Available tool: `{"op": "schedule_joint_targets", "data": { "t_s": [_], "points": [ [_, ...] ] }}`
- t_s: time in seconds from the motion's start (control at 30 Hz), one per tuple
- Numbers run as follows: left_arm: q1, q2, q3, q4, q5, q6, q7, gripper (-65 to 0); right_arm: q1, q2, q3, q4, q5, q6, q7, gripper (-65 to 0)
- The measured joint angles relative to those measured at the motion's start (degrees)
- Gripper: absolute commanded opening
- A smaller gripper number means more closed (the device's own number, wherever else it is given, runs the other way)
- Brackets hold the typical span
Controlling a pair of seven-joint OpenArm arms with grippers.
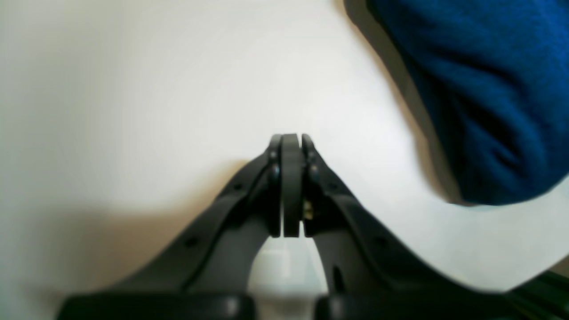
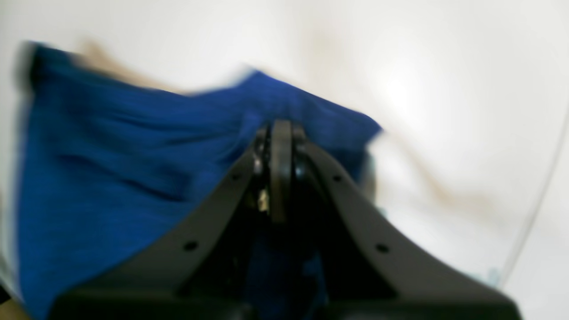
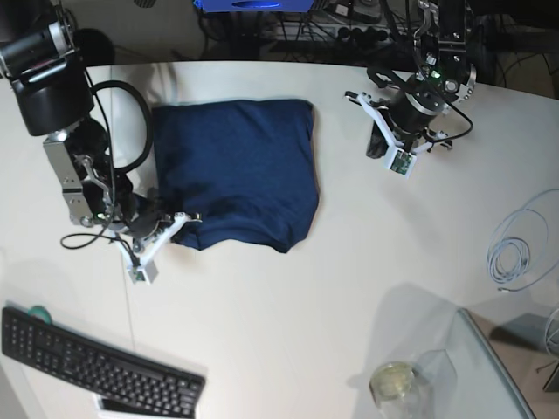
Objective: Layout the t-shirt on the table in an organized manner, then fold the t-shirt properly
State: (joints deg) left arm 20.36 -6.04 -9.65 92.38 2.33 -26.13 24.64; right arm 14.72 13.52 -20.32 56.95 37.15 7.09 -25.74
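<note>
One t-shirt (image 3: 234, 170), dark navy, on one white tabletop (image 3: 288, 305); two robot arms in view, each ending in one gripper, so two in all: left gripper (image 3: 377, 147) and right gripper (image 3: 182, 218). One black keyboard (image 3: 96, 371) at the near edge, one coil of pale cable (image 3: 517, 253) at the picture's right side, one clear glass jar (image 3: 397, 384) near the front. No second garment counted.

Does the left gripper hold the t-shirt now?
No, the left gripper is shut on nothing above bare table, apart from the t-shirt.
</note>
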Motion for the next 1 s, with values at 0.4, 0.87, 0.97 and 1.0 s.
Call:
{"op": "schedule_joint_targets", "data": {
  "t_s": [0.4, 0.87, 0.97, 1.0],
  "points": [
    [-1.0, 0.2, 0.7, 0.1, 0.1, -0.7, 0.0, -65.0, -0.4, 2.3, -0.2, 0.4, -0.1, -0.1, 1.9, -65.0],
    [-15.1, 4.6, 2.7, -1.1, -0.5, -0.8, 0.0, -65.0, -12.6, 3.3, 12.9, 28.7, 0.1, 0.0, -4.1, -65.0],
    [-12.0, 4.4, 2.2, -0.4, -0.3, -0.5, -0.2, -65.0, -16.8, 5.6, 16.3, 30.5, 0.0, 0.5, -4.3, -65.0],
    [-10.3, 4.0, 2.1, -0.5, -0.2, -0.3, -0.2, -65.0, -17.8, 6.9, 16.7, 30.4, -0.2, -0.1, -4.3, -65.0]
  ]
}}
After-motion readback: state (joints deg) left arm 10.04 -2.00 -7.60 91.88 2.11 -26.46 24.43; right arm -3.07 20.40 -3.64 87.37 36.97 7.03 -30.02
